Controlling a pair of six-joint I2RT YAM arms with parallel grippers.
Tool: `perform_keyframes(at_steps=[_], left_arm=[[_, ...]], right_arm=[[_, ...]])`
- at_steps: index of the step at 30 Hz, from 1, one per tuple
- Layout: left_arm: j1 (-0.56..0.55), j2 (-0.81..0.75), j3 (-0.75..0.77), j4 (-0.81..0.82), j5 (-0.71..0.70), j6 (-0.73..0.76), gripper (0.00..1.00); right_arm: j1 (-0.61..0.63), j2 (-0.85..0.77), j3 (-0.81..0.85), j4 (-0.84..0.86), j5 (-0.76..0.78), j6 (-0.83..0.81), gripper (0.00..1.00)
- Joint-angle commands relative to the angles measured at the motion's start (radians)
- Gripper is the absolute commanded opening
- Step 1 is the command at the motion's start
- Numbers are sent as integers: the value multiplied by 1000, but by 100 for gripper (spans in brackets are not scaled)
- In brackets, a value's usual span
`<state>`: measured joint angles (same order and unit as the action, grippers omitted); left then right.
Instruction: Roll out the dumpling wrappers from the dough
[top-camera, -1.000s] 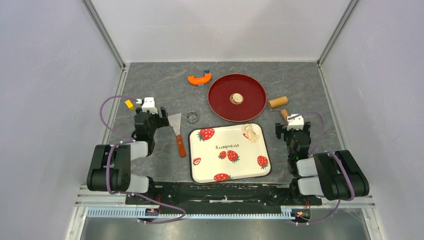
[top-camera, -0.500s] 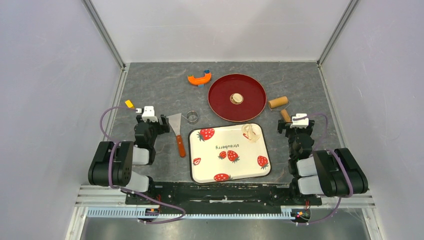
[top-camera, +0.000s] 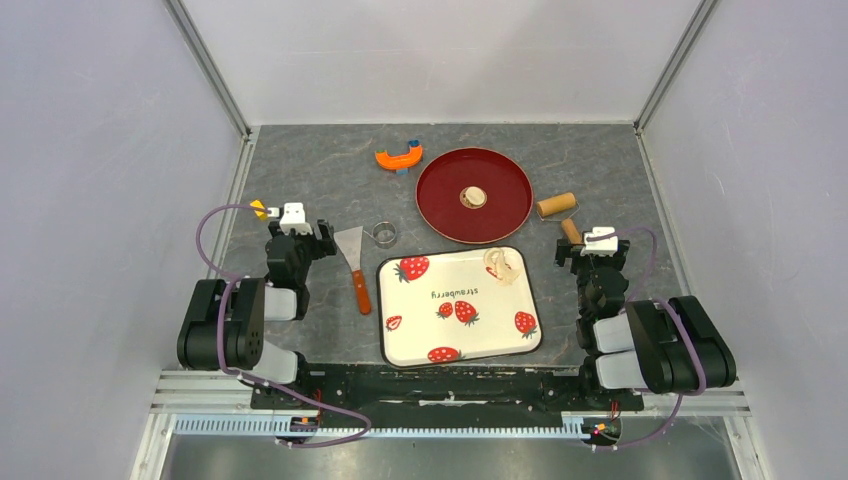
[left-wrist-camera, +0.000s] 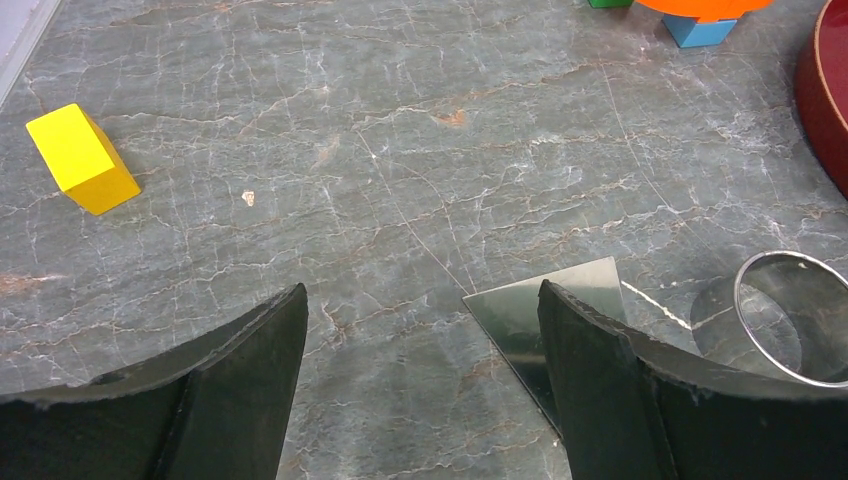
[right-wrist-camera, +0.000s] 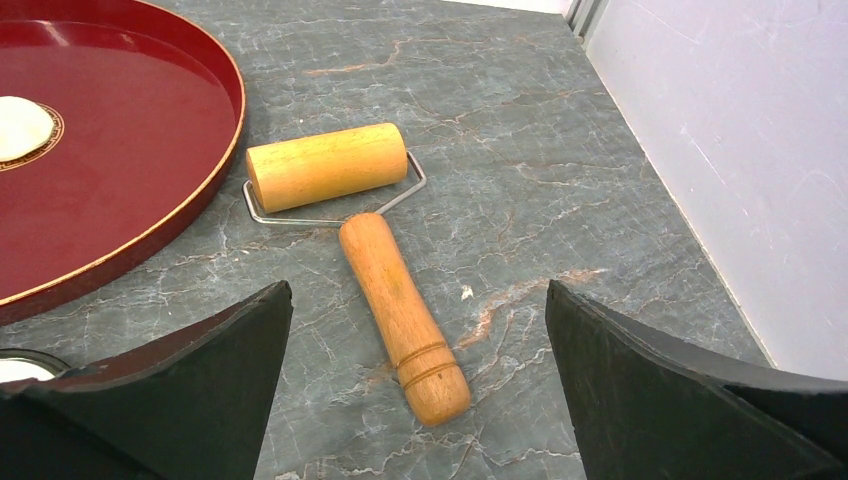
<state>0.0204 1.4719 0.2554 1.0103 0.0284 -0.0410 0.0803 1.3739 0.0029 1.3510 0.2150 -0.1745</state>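
The small pale beige dough lump (right-wrist-camera: 20, 125), centred in the round dark-red tray (right-wrist-camera: 150, 140), is probably soft and tacky; with left gripper (left-wrist-camera: 420, 300) and right gripper (right-wrist-camera: 417, 330) spread and empty, work it through the rigid handle of the tan wooden roller (right-wrist-camera: 325, 165), just right of that tray.

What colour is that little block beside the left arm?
Bright yellow block; clearest in the left wrist view.

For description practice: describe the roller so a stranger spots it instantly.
Find the round red tray. Just right of it lies the roller: a wooden barrel on a wire frame, with a wooden handle. The scraper has a metal blade instead.
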Motion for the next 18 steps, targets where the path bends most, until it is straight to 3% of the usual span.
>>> perform_keyframes(at_steps=[1, 18], left_arm=[[1, -1, 18, 28, -2, -5, 89], [1, 3, 24, 19, -5, -3, 89]], right_arm=[[-5, 1, -89, 66, 6, 9, 98], [-6, 1, -89, 68, 6, 9, 98]])
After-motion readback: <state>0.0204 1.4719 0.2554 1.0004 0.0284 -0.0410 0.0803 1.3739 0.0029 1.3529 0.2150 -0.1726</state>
